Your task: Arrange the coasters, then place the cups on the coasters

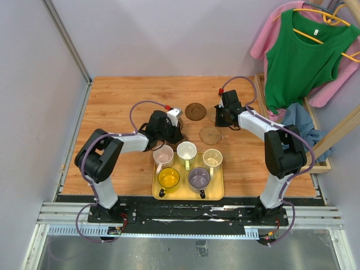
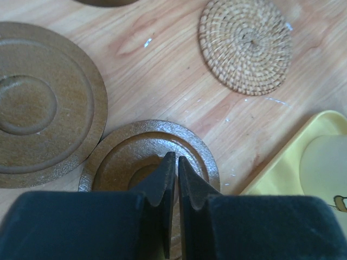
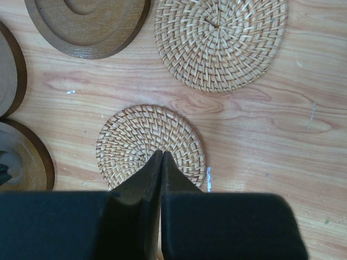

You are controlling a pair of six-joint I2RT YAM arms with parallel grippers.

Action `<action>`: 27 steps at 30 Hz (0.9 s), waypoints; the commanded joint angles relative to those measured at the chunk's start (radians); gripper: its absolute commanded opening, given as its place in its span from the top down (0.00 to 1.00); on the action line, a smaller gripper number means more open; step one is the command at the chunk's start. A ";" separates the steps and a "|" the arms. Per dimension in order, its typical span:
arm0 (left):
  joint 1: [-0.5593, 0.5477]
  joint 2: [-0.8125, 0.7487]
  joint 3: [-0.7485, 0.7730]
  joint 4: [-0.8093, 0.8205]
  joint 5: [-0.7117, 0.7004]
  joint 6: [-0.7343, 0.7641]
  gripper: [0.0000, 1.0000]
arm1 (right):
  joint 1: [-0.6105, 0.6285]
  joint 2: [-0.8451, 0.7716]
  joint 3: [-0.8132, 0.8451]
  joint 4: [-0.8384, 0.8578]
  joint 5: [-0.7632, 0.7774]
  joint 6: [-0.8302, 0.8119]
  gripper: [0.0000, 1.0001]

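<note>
Five cups stand on the yellow tray (image 1: 216, 194): pink (image 1: 163, 154), pale green-white (image 1: 187, 151), cream (image 1: 212, 157), yellow (image 1: 168, 177) and purple-grey (image 1: 198, 178). My left gripper (image 2: 174, 158) is shut, a hairline gap between its tips, which rest over a grooved brown coaster (image 2: 119, 157). A second brown coaster (image 2: 43, 108) lies just left of it, and a woven coaster (image 2: 245, 46) lies beyond. My right gripper (image 3: 162, 153) is shut with its tips on a small woven coaster (image 3: 135, 135). Another woven coaster (image 3: 219, 40) and a brown one (image 3: 89, 24) lie ahead of it.
From above, the left gripper (image 1: 167, 128) and right gripper (image 1: 221, 117) flank a brown coaster (image 1: 195, 111) and a woven coaster (image 1: 210, 135) just behind the tray. Clothes on hangers (image 1: 304, 53) and a wooden rack (image 1: 323, 163) border the table's right side.
</note>
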 commanded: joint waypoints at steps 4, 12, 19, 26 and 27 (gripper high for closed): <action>-0.004 0.057 0.083 -0.161 -0.096 -0.023 0.90 | 0.010 -0.033 -0.012 0.014 -0.033 -0.005 0.99; -0.004 0.114 0.215 -0.436 -0.380 -0.055 0.88 | 0.010 -0.033 0.014 -0.013 -0.020 0.000 0.99; 0.003 0.155 0.277 -0.570 -0.518 -0.082 0.87 | 0.010 -0.033 0.038 -0.034 -0.011 -0.014 0.97; 0.079 0.117 0.224 -0.571 -0.526 -0.115 0.87 | 0.010 -0.011 0.101 -0.060 -0.011 -0.040 0.96; 0.102 0.112 0.218 -0.570 -0.525 -0.117 0.87 | 0.010 -0.006 0.113 -0.062 -0.014 -0.042 0.96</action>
